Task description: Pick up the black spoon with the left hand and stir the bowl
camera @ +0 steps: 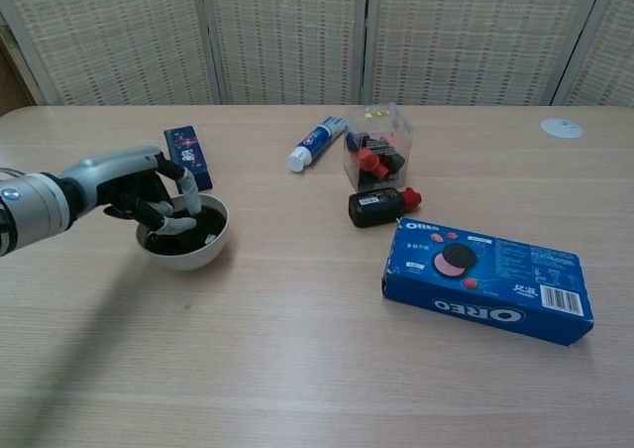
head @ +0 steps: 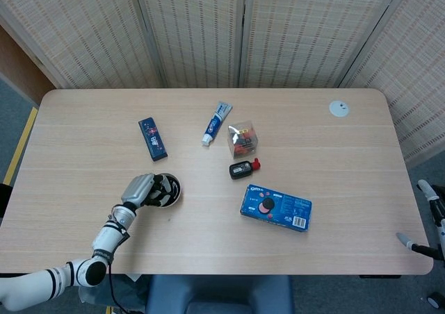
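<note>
- Sitting near the counter's (head: 83, 140) left front, the white round bowl (camera: 185, 238) has the left hand (camera: 149, 195) curled over it; dark blue packet (camera: 187, 155) just behind.
- Fingers (camera: 185, 188) dip into its dark inside; the black spoon cannot be made out, nor whether they hold it.
- Glossy blue cookie box (camera: 488, 280), toothpaste tube (camera: 317, 143), clear plastic box (camera: 379, 150) lie well right.
- Right hand (head: 432, 217) cut off at the frame edge.

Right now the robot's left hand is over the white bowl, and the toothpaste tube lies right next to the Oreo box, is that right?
Not quite. The left hand is over the white bowl, but the toothpaste tube lies apart from the Oreo box, up beside the clear container. The head view shows this.
</note>
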Available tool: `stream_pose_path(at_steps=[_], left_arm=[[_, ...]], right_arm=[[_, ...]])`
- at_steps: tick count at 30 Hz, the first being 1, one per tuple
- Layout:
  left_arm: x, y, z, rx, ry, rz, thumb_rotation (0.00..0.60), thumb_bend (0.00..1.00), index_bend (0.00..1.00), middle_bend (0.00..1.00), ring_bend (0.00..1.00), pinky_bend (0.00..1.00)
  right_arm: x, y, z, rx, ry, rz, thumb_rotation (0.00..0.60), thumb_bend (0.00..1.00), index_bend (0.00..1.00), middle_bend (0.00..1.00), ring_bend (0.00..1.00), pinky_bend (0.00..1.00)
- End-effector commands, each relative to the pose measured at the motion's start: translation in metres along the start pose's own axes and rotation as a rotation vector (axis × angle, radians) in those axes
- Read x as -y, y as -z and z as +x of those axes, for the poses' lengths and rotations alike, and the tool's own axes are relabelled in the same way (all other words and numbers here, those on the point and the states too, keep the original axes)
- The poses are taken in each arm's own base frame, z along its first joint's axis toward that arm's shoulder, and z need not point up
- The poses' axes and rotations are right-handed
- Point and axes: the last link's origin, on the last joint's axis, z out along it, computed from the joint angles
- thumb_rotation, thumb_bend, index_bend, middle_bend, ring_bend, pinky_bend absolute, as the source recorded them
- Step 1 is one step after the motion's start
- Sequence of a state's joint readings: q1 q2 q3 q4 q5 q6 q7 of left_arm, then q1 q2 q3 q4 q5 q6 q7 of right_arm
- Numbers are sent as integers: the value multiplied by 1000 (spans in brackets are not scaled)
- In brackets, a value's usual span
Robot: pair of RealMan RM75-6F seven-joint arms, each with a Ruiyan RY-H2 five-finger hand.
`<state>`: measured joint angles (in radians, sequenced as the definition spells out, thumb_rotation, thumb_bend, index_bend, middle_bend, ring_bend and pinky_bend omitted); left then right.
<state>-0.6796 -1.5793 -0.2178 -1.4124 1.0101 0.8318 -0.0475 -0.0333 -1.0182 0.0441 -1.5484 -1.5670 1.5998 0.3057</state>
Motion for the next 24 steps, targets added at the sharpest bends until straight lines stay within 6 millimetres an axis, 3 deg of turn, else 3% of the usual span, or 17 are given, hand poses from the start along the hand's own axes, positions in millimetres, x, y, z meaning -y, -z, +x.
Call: stream_pose_path(at_steps=[1, 5, 8, 13, 20, 24], left_arm=[[-1, 3, -3, 13, 4, -9, 600, 393, 622, 1000, 1000, 1000], [-5, 2, -5, 11, -3, -22, 600, 391, 577, 1000, 1000, 1000], [-5, 3, -4, 6, -3, -20, 600, 369, 418, 1000, 1000, 1000], [-3, 9, 2, -8, -20, -18, 600, 229, 181, 1000, 1000, 1000], [1, 28, 21, -67, 13, -1, 600, 201, 100, 1000, 998, 1000], [10, 44, 46, -169, -23, 13, 600, 200, 120, 944, 916, 999]], right_arm=[[0, 0, 0, -2, 0, 0, 600, 5, 0, 155, 79, 208], [-1, 2, 2, -6, 0, -6, 600, 5, 0, 155, 79, 208], [-1, 3, 3, -9, 0, -10, 600, 5, 0, 155, 79, 208], [-1, 2, 3, -11, 0, -7, 600, 5, 0, 155, 79, 208], [-1, 1, 4, -16, -1, -4, 600, 5, 0, 155, 79, 208], [-3, 1, 6, -20, 2, -7, 600, 5, 0, 155, 79, 208]])
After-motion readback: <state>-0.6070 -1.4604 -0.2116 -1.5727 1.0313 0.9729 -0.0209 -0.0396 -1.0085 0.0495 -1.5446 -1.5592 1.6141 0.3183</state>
